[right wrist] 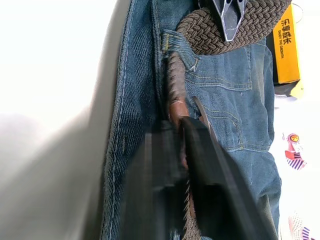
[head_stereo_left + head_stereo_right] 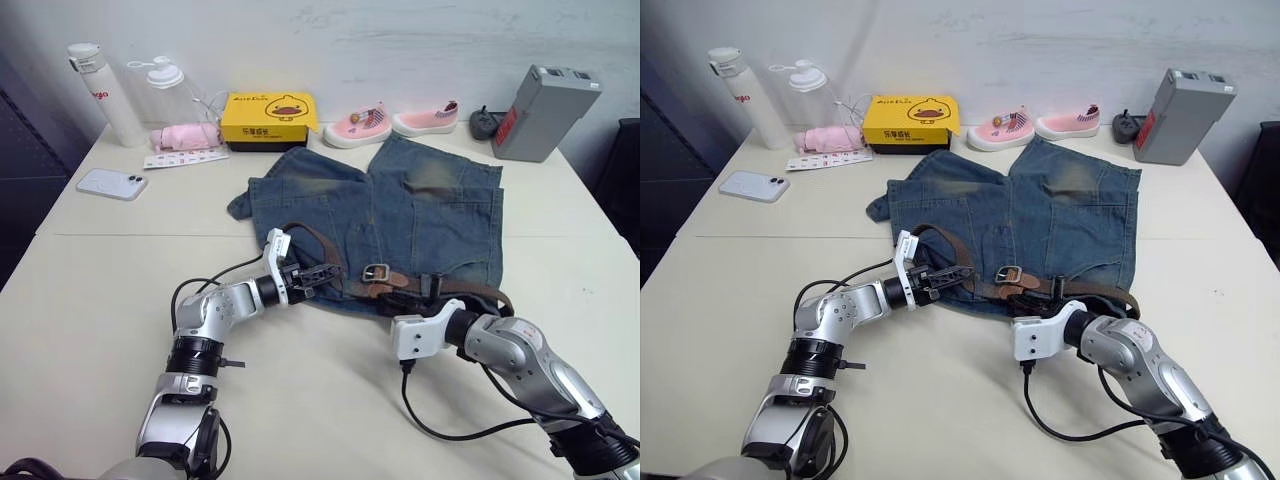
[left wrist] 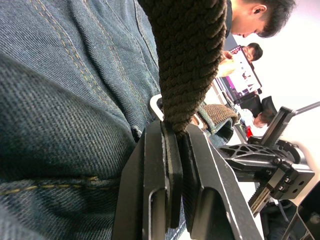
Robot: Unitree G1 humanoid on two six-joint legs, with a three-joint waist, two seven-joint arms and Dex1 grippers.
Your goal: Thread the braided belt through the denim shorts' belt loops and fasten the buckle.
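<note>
Brown braided belt [image 2: 318,243] runs along the waistband of the denim shorts [image 2: 420,215], between my two grippers. My left gripper [image 2: 310,276] has its jaws pinched tight on the woven strap; my right gripper [image 1: 182,150] is clamped on the belt's leather end beside a belt loop [image 1: 177,47]. The buckle [image 2: 376,272] lies unfastened between them, so I judge threading partly done and fastening left.

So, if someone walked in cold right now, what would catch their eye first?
Both grippers at the near waistband of the shorts, mid-table: the left gripper clamped on the belt, the right gripper shut on the belt's leather tip. Next, the silver buckle lying between them. Then the yellow box and pink shoes along the far edge.
</note>
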